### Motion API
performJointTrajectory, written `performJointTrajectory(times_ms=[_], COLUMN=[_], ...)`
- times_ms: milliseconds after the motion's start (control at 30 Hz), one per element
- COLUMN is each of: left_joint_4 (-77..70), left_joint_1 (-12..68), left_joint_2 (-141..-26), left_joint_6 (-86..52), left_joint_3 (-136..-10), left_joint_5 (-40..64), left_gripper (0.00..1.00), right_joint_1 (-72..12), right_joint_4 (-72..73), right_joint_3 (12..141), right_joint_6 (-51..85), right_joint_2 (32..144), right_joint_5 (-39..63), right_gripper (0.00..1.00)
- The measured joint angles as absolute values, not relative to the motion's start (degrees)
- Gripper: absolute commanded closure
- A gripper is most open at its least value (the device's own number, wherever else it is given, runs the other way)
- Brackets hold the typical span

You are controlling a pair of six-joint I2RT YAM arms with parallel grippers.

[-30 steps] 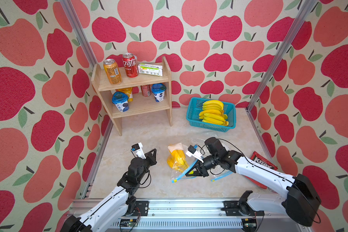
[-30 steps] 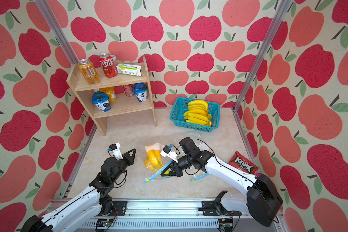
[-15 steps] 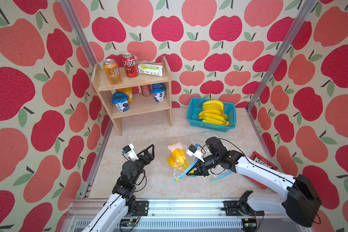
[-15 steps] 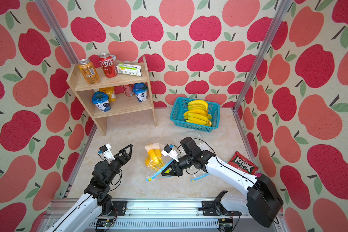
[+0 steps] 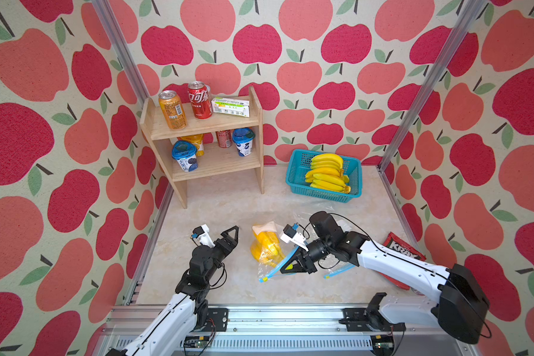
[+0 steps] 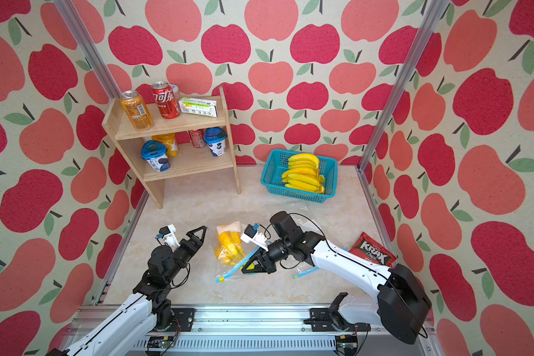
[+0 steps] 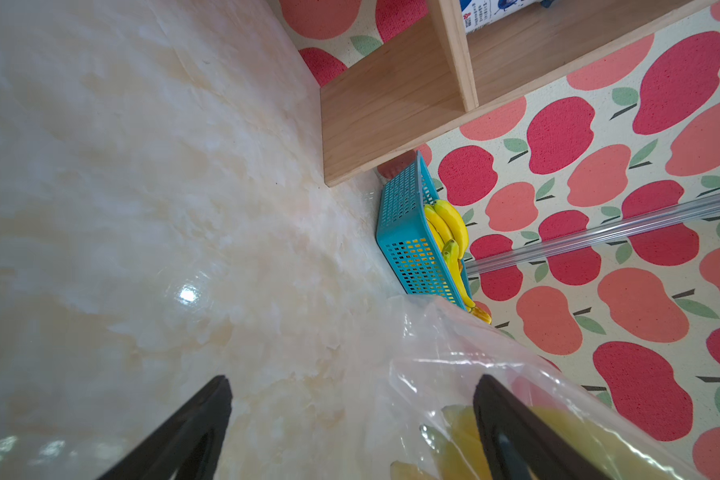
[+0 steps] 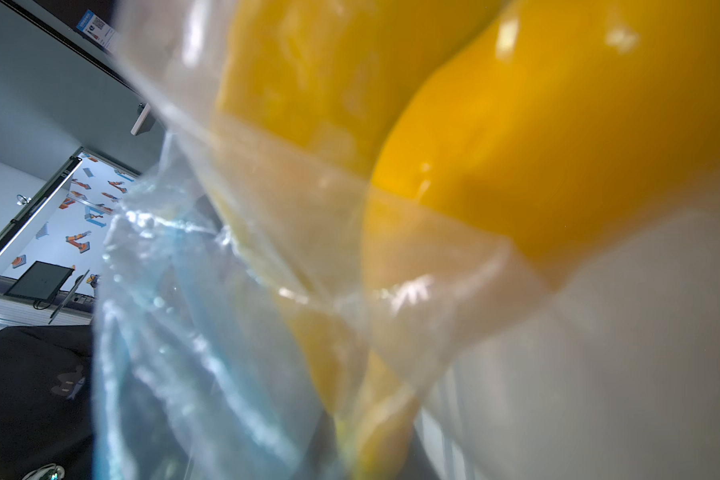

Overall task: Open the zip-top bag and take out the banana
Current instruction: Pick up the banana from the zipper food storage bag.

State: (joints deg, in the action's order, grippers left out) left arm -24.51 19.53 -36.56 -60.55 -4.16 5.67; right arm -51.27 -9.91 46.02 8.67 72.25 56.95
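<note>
Banana (image 5: 264, 246) sits inside the zip-top bag (image 5: 267, 269) near the front middle of the table (image 5: 228, 200), bright yellow behind crumpled clear film, with the bag's blue zip strip (image 5: 273, 271) running slantwise along the end nearest the robot. The film looks thin, limp and slick, so it will likely fold and slide rather than hold any shape. The zip strip is probably the stiffest part and the best place to take hold, one lip per pincer, so the two can be pulled apart. The banana itself seems light, smooth and curved. Once the mouth gapes it is best taken across its middle, since a pinch on a tapering end could let it squirt free. Whether the seal is parted yet I cannot tell. The right pincer (image 5: 282, 269) is pressed together on the bag at the strip, and the right wrist view shows film and blue edge bunched close to the lens with the yellow fruit behind. The left pincer (image 5: 228, 237) stands spread wide and empty on the table side away from the right arm, near the bag but apart from it in both top views. Farther back stand a teal basket (image 5: 293, 182) of bananas and a wooden shelf (image 5: 256, 138) of cans and cups, and a red crisp packet (image 5: 404, 251) lies beside the right arm.
</note>
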Motion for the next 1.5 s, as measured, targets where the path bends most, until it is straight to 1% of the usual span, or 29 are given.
performJointTrajectory(times_ms=[167,367,467,567,633,700,833,933,967,1000,1033,1067,1133,1267,1500], left_joint_4=[-24.51,-22.11,-21.41,-20.84,-20.38,-19.94,-19.0,-18.5,-18.44,-18.46,-18.46,-18.5,-18.57,-18.37,-12.62], left_joint_1=[19.53,19.53,19.53,19.53,19.53,19.53,19.53,19.53,19.53,19.53,19.53,19.53,19.55,19.64,19.7], left_joint_2=[-35.0,-27.94,-25.85,-25.1,-25.15,-25.17,-24.73,-23.14,-22.68,-22.37,-22.09,-22.0,-22.0,-21.02,-14.06], left_joint_6=[-62.63,-65.21,-66.48,-67.07,-67.31,-67.64,-68.18,-68.31,-68.4,-68.55,-68.79,-69.12,-69.41,-69.91,-69.12], left_joint_3=[-5.26,-5.26,-5.17,-4.84,-4.67,-4.51,-4.32,-4.1,-4.1,-4.1,-4.1,-4.05,-3.99,-3.88,-3.7], left_joint_5=[6.07,5.98,5.76,5.39,5.39,5.34,4.95,4.75,4.69,4.54,4.36,4.29,3.88,3.07,0.14], left_gripper=[0.06,0.07,0.15,0.17,0.14,0.07,0.05,0.06,0.12,0.2,0.33,0.48,0.7,1.0,1.0], right_joint_1=[-52.14,-52.58,-52.95,-54.15,-54.89,-55.57,-56.53,-56.69,-56.71,-56.77,-56.82,-56.95,-57.34,-58.24,-58.5], right_joint_4=[-6.28,-2.9,-0.12,2.42,4.25,5.87,7.7,8.88,9.47,9.96,10.81,11.79,13.3,14.63,9.96], right_joint_3=[46.68,46.81,46.81,46.81,46.81,46.81,46.81,46.81,46.81,46.81,46.81,46.83,46.83,46.83,46.81], right_joint_6=[8.64,8.91,9.41,10.07,10.76,11.51,12.38,12.88,13.26,13.61,13.96,14.39,15.03,16.23,15.53], right_joint_2=[74.91,80.23,80.77,80.77,80.77,80.82,80.99,81.21,81.36,81.54,81.87,82.3,83.24,85.43,84.33], right_joint_5=[55.55,54.94,54.98,54.98,55.0,55.0,55.0,55.16,55.18,55.2,55.2,55.22,55.2,55.22,54.78], right_gripper=[0.92,0.93,0.93,0.93,0.93,0.93,0.93,0.93,0.93,0.93,0.93,0.93,0.93,0.93,0.93])
